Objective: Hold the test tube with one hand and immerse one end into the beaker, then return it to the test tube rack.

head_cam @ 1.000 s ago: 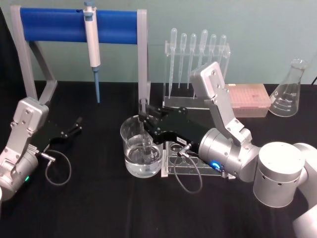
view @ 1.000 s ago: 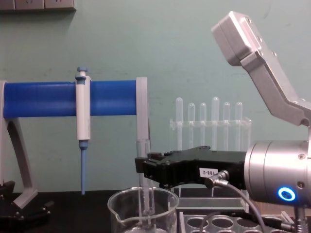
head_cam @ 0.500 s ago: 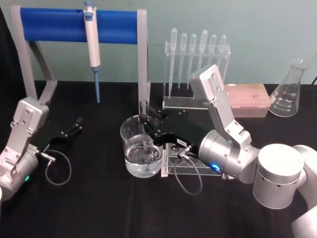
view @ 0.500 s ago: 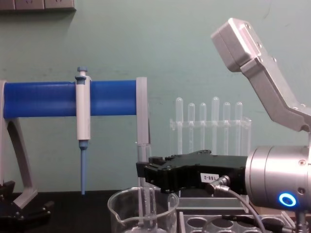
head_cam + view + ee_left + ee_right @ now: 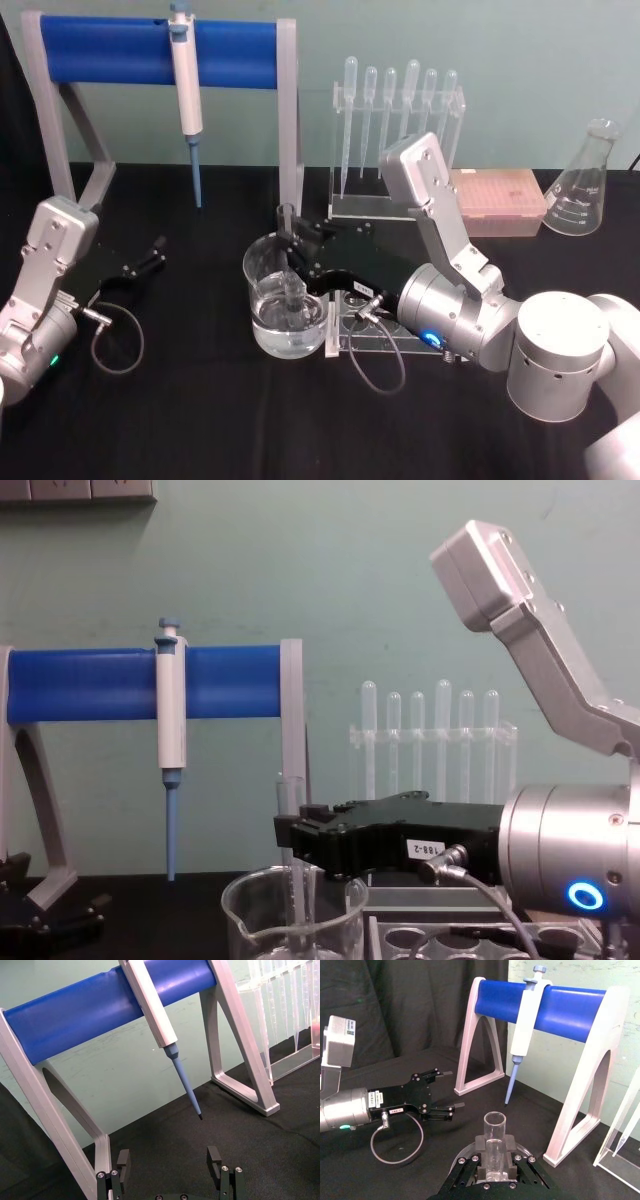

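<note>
**Test tube [image 5: 495, 1144] stood upright in the beaker [image 5: 256, 292], pinched by the right tool [image 5: 294, 248].**

The tube's rounded end hung down inside the beaker, reaching what looked like clear liquid at the bottom, while its open rim stayed above the tool's fingers. They were pressed onto the glass from both sides, I'd say high up so that only the tube went below the beaker's rim. The test tube rack [image 5: 385, 338] lay just beside the beaker, under the right arm, so the trip back looked short. The left tool [image 5: 168, 1160] rested spread and empty on the black tabletop [image 5: 200, 400], well apart. Behind stood a blue stand [image 5: 110, 55] carrying a white-and-blue pipette [image 5: 186, 85] and, separately, plastic pipettes [image 5: 400, 100] and a flask [image 5: 583, 190]. None of them blocked the lift, though the beaker's wall would need clearing first.
</note>
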You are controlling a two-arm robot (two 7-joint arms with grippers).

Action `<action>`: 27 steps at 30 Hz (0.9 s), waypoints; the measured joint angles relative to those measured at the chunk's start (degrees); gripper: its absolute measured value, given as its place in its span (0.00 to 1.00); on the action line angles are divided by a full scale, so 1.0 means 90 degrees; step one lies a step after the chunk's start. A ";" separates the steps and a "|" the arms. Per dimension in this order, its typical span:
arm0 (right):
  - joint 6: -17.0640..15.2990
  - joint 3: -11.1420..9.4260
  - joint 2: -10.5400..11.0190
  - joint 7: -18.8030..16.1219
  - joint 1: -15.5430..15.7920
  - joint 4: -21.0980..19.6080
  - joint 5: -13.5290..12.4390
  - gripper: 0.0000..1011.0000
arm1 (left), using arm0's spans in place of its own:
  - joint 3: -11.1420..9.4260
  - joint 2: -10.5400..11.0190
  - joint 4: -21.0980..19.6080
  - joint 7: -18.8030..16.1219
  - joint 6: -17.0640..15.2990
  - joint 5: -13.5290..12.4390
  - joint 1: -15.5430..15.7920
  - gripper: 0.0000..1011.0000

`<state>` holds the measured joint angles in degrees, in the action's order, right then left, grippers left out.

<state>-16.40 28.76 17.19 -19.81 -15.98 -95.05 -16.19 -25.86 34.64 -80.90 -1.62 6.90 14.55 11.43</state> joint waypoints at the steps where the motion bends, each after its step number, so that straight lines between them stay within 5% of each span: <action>1: -0.0001 0.0002 -0.0003 -0.0003 -0.0001 0.0003 0.0004 0.22 | 0.0000 0.0000 0.0000 0.0000 0.0000 0.0000 0.0000 0.99; 27: -0.0002 0.0007 0.0006 0.0001 -0.0007 -0.0001 0.0000 0.22 | 0.0000 0.0000 0.0000 0.0000 0.0000 0.0000 0.0001 0.99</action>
<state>-16.41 28.82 17.24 -19.81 -16.04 -95.07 -16.19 -25.86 34.65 -80.90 -1.62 6.90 14.55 11.43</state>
